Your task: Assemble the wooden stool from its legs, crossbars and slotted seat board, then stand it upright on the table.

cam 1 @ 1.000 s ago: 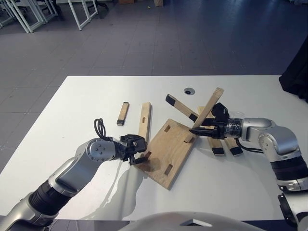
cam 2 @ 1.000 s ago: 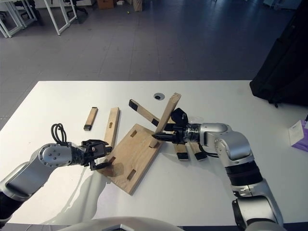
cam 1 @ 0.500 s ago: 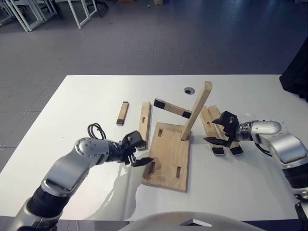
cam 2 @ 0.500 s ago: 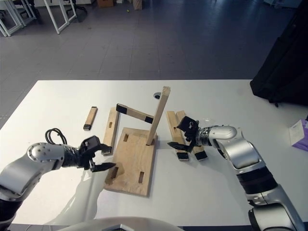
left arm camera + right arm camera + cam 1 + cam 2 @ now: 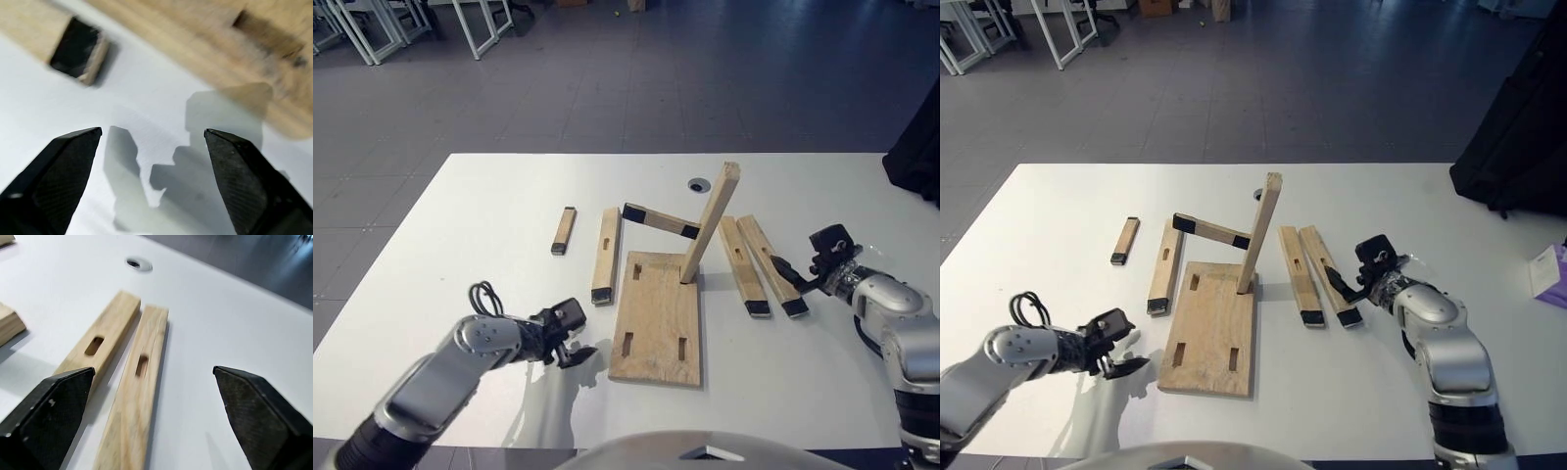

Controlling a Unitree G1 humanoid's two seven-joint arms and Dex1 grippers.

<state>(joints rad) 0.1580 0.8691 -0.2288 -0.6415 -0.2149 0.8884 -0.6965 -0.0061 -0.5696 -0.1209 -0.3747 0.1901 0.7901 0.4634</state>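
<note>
The slotted seat board lies flat on the white table. One leg stands upright in its far right slot, and a black-tipped crossbar sticks out of that leg toward the left. Two slotted legs lie side by side right of the board; in the right wrist view they are the two slotted legs. A third leg and a short crossbar lie to the left. My left gripper is open, just off the board's near left corner. My right gripper is open beside the black ends of the two lying legs.
A round cable hole sits in the table behind the upright leg. A purple box stands at the far right edge. Bare tabletop stretches along the left side and in front of the board.
The board went from tilted up to lying flat. My left gripper let go of its corner and drew back. My right gripper released the upright leg and moved away to the right.
</note>
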